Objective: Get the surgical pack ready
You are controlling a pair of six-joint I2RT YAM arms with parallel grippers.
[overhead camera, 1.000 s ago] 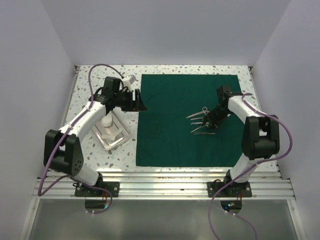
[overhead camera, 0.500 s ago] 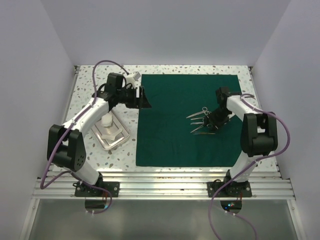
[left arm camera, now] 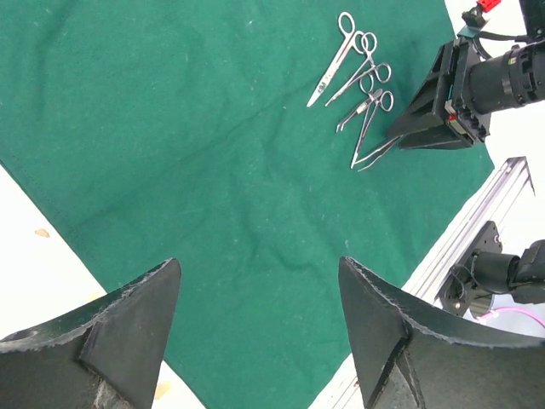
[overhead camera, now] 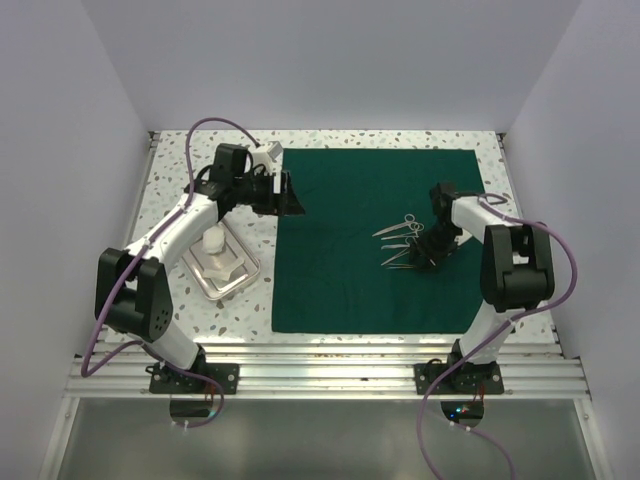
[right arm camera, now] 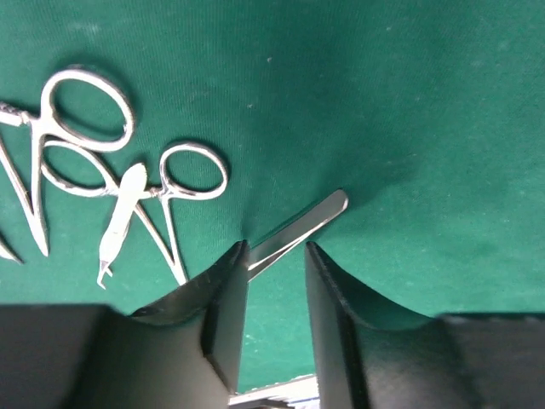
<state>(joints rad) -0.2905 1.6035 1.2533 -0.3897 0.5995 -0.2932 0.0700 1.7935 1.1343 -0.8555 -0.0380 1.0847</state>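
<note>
Speckled table (overhead camera: 400,139) is being viewed from overhead, with two white robot arms reaching in from the bottom edge.

At the left of the overhead frame, a small metal tray (overhead camera: 250,268) is being shown lying on the bare tabletop. A white object (overhead camera: 213,247) is sitting in it; what it is cannot be told.

Just above and to the right of the tray, the left gripper (overhead camera: 288,198) is being held at the left edge of a dark green drape (overhead camera: 340,280). In the left wrist view, its fingers (left arm camera: 128,332) are being held spread wide at the bottom of the frame, with nothing between them but the cloth below.

The drape is being shown laid flat across the middle and right of the table, lightly creased. Right of the overhead frame's centre, a cluster of steel scissor-like instruments (overhead camera: 398,230) is being shown lying on the cloth, ring handles toward the upper right. Just below them lies a pair of tweezers (overhead camera: 405,263).

At the right, the right gripper (overhead camera: 428,258) is being held low over the tweezers. In the right wrist view, its fingers (right arm camera: 223,315) are being held a narrow gap apart at the bottom of the frame. The tweezers are running into that gap, close against the finger at the left of the frame. Whether they are being pinched cannot be told.
</note>
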